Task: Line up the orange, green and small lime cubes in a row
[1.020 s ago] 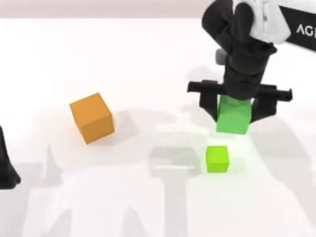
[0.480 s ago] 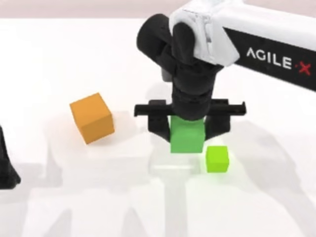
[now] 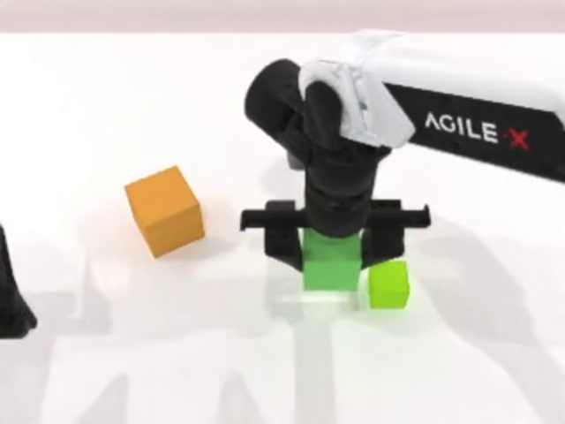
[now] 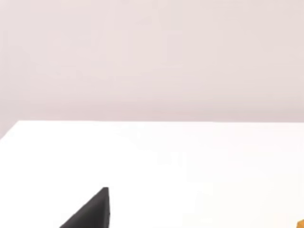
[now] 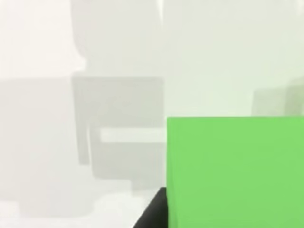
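Observation:
The green cube (image 3: 331, 262) is at the table's middle, and my right gripper (image 3: 334, 252) is shut on it, one finger against each side. In the right wrist view this green cube (image 5: 235, 171) fills the near corner, with one dark finger (image 5: 153, 213) pressed to its side. The small lime cube (image 3: 388, 285) rests on the table just right of the green one, very close to it. The orange cube (image 3: 164, 210) sits turned at an angle on the left half of the table. My left arm (image 3: 11, 305) is parked at the left edge; only one finger (image 4: 92, 211) shows in its wrist view.
The white table (image 3: 132, 106) carries only the three cubes. Soft arm shadows lie on the table in front of the cubes. A sliver of the orange cube (image 4: 300, 223) peeks into the left wrist view.
My right gripper carried the green cube leftward from the right side, then lowered it slightly beside the lime cube. The orange and lime cubes and the left arm stayed put.

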Robot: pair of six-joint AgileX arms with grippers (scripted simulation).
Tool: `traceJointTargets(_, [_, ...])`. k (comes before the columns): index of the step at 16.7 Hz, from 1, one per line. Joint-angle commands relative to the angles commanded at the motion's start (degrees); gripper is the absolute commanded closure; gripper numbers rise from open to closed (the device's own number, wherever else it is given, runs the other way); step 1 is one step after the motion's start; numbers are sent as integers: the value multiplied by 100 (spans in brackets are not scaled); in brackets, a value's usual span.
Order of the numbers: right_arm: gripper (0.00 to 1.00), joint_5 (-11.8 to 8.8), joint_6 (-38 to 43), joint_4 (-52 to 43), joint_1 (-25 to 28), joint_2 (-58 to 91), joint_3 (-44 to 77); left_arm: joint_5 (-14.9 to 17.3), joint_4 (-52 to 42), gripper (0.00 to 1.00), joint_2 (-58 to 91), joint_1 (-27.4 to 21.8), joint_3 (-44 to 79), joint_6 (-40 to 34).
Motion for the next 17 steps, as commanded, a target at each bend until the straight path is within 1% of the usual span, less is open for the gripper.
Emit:
traceJointTargets(4, [100, 0, 1, 623, 8, 163, -441, 0, 0, 0, 0, 0, 0, 0])
traceJointTargets(8, [100, 0, 4, 667, 7, 176, -475, 0, 0, 0, 0, 0, 0, 0])
traceJointTargets(17, [32, 0, 4, 667, 7, 176, -475, 0, 0, 0, 0, 0, 0, 0])
